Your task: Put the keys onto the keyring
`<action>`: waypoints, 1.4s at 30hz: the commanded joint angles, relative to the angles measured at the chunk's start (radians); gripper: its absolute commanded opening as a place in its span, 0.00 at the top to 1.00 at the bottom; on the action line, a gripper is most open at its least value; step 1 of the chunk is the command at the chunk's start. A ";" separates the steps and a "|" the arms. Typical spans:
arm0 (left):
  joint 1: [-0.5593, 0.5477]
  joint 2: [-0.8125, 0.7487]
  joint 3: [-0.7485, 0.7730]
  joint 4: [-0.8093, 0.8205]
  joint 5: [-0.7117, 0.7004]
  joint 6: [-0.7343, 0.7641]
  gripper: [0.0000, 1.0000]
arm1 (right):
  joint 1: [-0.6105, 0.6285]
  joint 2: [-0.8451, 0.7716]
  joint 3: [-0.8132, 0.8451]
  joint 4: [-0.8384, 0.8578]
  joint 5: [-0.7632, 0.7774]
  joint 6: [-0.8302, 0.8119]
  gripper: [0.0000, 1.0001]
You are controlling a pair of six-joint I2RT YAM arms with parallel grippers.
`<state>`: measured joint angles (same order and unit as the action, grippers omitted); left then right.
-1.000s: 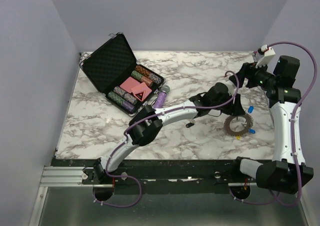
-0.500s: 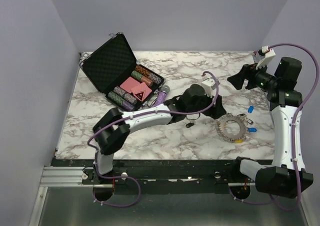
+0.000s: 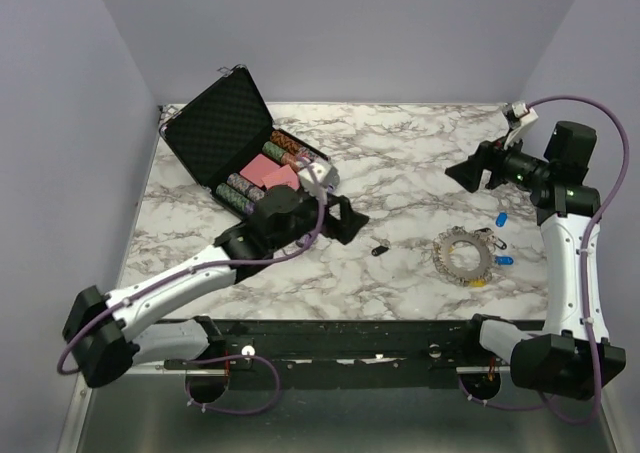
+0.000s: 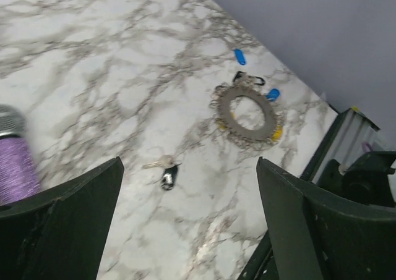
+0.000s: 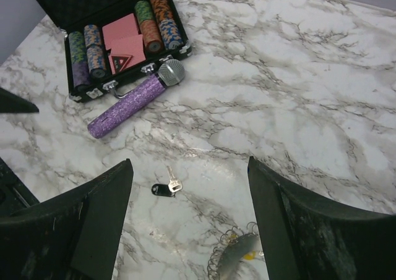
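Bench [image 3: 400, 153]: marble, bare toward its far right.
Keyring [image 3: 466, 255]: flat on the front-right quarter, in from both edges, keys fanned around it.
Loose key [image 3: 380, 250], black head: left of the ring, apart.
Blue-capped key [image 3: 505, 261]: at the ring's right rim, contact unclear.
Left hand [image 3: 345, 218]: beside the chip case [image 3: 240, 143], fingers spread wide, empty.
Right hand [image 3: 468, 173]: high over the far right, spread wide, empty.

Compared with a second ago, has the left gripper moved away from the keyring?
Yes. The left gripper has pulled back leftward from beside the keyring and now sits next to the open case.
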<state>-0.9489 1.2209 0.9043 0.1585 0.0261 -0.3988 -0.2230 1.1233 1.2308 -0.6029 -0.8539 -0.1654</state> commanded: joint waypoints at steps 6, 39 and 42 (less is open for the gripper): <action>0.329 -0.455 -0.146 -0.350 0.046 0.089 0.01 | -0.007 -0.034 -0.036 -0.031 -0.138 -0.043 0.17; 0.618 -0.805 -0.326 -0.462 0.017 0.267 0.01 | -0.016 -0.048 -0.039 -0.046 -0.162 -0.068 0.00; 0.618 -0.810 -0.331 -0.461 0.015 0.267 0.01 | -0.018 -0.046 -0.037 -0.038 -0.159 -0.054 0.00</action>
<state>-0.3355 0.4274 0.5842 -0.3332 0.0605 -0.1398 -0.2317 1.0817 1.1919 -0.6319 -0.9836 -0.2287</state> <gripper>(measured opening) 0.988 0.997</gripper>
